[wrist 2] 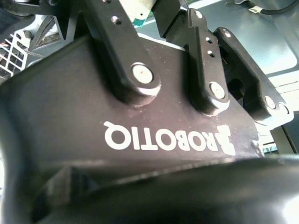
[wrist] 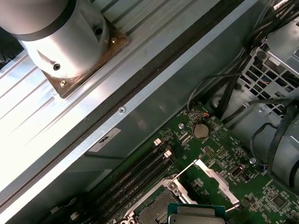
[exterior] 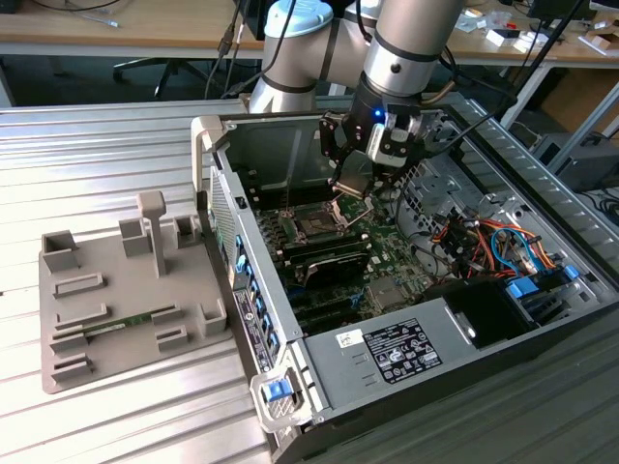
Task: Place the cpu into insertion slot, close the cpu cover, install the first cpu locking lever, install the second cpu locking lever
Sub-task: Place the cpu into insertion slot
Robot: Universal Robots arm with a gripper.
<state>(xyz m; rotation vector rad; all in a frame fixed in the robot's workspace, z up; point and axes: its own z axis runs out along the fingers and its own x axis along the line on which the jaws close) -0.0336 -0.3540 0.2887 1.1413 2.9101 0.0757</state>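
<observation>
My gripper (exterior: 356, 184) hangs inside the open computer case, shut on the cpu (exterior: 353, 174), a flat silvery square tilted between the fingers. The cpu (wrist: 196, 218) hovers just above and beside the insertion slot (exterior: 314, 225), apart from it. In the first wrist view the insertion slot (wrist: 154, 213) lies bare, with a dark centre. The cpu cover (wrist: 214, 176), a thin silver frame, stands swung open next to it. In the second wrist view the gripper's black links run up to the cpu (wrist 2: 140, 8), green-edged between the fingertips.
Long black memory slots (wrist: 140, 172) run beside the socket. A grey power supply (exterior: 397, 348) with a white label and coloured cables (exterior: 484, 242) fill the case's near side. A grey fixture tray (exterior: 126, 290) lies on the exterior view's left. The arm's base (wrist: 60, 37) stands behind the case wall.
</observation>
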